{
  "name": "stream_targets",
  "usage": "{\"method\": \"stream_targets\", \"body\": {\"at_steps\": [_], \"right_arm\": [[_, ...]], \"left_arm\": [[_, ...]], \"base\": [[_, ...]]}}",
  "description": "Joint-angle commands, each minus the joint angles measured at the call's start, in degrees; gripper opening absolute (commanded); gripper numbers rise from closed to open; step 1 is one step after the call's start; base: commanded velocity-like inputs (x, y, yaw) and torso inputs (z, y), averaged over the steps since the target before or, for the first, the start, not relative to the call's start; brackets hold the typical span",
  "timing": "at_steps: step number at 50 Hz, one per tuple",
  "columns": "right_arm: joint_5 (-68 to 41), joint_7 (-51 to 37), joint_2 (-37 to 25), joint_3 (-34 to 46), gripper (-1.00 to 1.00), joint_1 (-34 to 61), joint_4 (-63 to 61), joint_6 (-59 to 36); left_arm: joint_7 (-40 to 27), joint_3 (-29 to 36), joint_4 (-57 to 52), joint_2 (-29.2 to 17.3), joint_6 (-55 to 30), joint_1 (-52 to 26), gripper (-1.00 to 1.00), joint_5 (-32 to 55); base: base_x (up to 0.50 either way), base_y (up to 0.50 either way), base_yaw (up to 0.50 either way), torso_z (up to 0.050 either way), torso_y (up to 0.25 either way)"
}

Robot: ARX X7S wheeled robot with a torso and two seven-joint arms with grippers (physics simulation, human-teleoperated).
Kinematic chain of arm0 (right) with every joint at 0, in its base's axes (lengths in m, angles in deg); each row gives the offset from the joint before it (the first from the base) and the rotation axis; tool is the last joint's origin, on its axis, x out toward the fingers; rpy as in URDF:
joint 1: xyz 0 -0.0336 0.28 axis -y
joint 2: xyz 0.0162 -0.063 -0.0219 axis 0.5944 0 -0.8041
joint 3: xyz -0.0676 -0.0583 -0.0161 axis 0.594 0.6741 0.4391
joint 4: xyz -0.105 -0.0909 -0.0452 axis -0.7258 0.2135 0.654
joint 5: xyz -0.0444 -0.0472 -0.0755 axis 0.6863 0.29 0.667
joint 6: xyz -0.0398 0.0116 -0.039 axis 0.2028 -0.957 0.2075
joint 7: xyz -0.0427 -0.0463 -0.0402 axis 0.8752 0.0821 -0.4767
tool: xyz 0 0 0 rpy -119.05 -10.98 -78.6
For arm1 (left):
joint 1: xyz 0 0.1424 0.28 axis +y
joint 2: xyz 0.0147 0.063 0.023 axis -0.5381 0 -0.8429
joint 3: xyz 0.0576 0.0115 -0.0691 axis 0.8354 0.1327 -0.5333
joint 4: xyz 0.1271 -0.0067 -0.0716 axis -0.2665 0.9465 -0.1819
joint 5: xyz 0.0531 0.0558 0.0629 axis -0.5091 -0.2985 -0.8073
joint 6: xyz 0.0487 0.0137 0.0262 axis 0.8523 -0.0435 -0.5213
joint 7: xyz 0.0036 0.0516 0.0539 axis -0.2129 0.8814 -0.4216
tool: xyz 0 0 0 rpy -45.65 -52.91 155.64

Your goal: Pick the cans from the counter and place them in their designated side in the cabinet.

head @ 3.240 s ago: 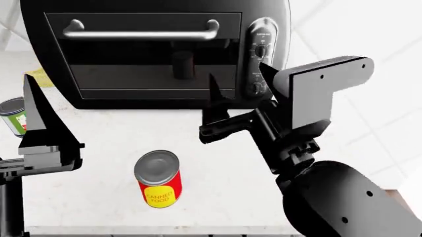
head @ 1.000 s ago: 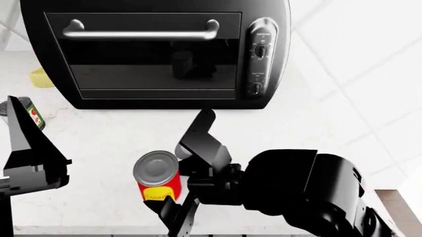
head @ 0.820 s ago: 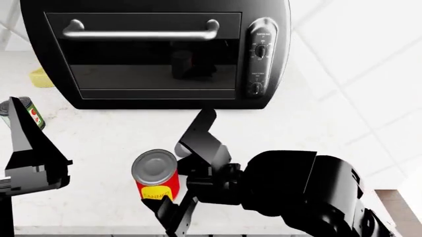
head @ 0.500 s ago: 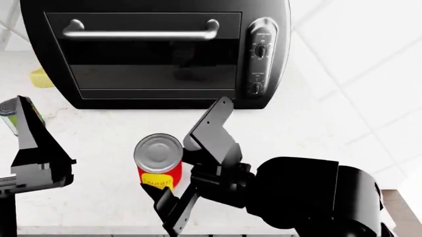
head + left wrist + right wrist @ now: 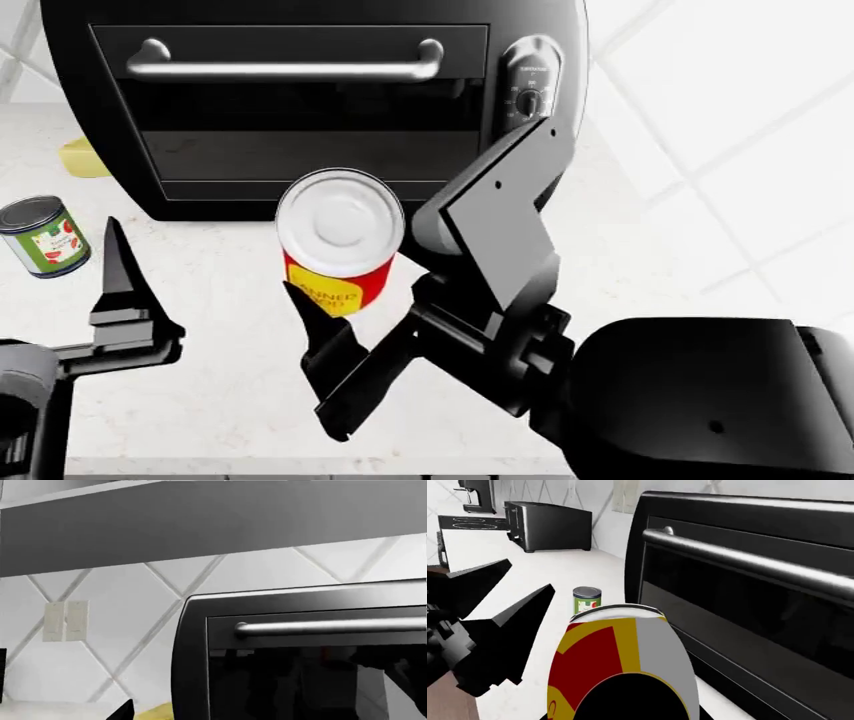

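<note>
White speckled counter (image 5: 227,300) under black oven (image 5: 314,105), green-labelled can (image 5: 44,236), yellow lump (image 5: 83,157).

Right arm reaches in from the near right, forearm bulky and black, wrist angled up and left. Right gripper (image 5: 367,290) closed around the red can (image 5: 340,240), one finger (image 5: 487,215) on its right side, the other below and left; can held off the surface. Left gripper (image 5: 123,300) low at left, fingers pointing far, holding nothing visible.
</note>
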Motion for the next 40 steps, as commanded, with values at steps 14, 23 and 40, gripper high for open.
{"method": "stream_targets", "body": {"at_steps": [14, 23, 40], "right_arm": [[-2.03, -2.61, -0.64, -0.62, -1.00, -0.43, -2.19, 1.61], [-1.36, -2.07, -0.82, 0.23, -1.00, -1.40, -2.42, 2.65], [2.38, 2.48, -2.61, 0.95, -1.00, -5.16, -3.49, 5.75]], "left_arm": [[-5.24, -9.96, 0.84, 1.04, -17.22, -3.79, 1.00, 17.75], [-6.80, -11.38, 3.61, 1.66, -17.93, -4.67, 1.00, 18.65], [-9.51, -7.34, 9.77, -1.75, -20.26, -9.70, 1.00, 13.93]], "base": [[0.00, 0.00, 0.00, 0.000, 0.001], [0.00, 0.00, 0.00, 0.000, 0.000], [0.00, 0.00, 0.00, 0.000, 0.001]]}}
